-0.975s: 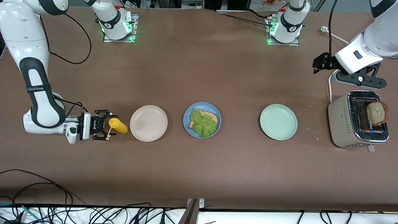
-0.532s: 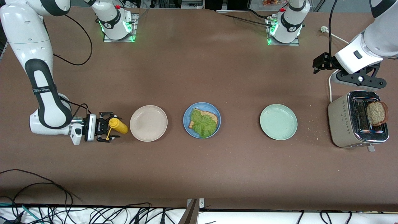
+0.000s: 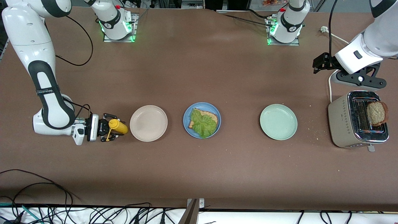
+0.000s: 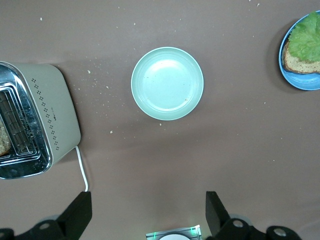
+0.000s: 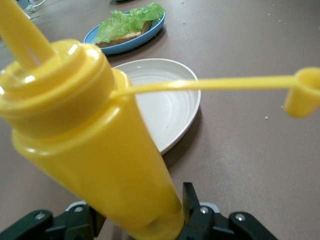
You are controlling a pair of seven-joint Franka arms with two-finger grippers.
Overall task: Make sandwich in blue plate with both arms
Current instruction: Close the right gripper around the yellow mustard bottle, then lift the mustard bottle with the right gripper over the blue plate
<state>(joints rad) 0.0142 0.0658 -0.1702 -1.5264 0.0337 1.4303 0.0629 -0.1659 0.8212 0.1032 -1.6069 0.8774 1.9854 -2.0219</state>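
Observation:
The blue plate [image 3: 187, 112] sits mid-table and holds one slice of brown bread [image 3: 212, 117] with a green lettuce leaf [image 3: 202, 123] on top. A second bread slice [image 3: 377, 113] stands up out of the toaster [image 3: 345, 124] at the left arm's end. My right gripper [image 3: 111, 127] lies low at the right arm's end, closing on a yellow squeeze bottle [image 3: 120, 127] lying on the table; the bottle [image 5: 100, 150] fills the right wrist view. My left gripper [image 3: 362, 80] hangs open and empty, high over the table beside the toaster; its fingers [image 4: 80, 212] stand wide apart.
A beige-white plate [image 3: 148, 123] lies next to the bottle, toward the blue plate. A mint-green plate [image 3: 278, 121] lies between the blue plate and the toaster. Crumbs are scattered near the toaster, and its white cord [image 3: 330, 84] runs toward the bases.
My right arm slid toward the beige-white plate, bringing its fingers along the yellow bottle, and the fingers closed in on it. The left arm stayed still.

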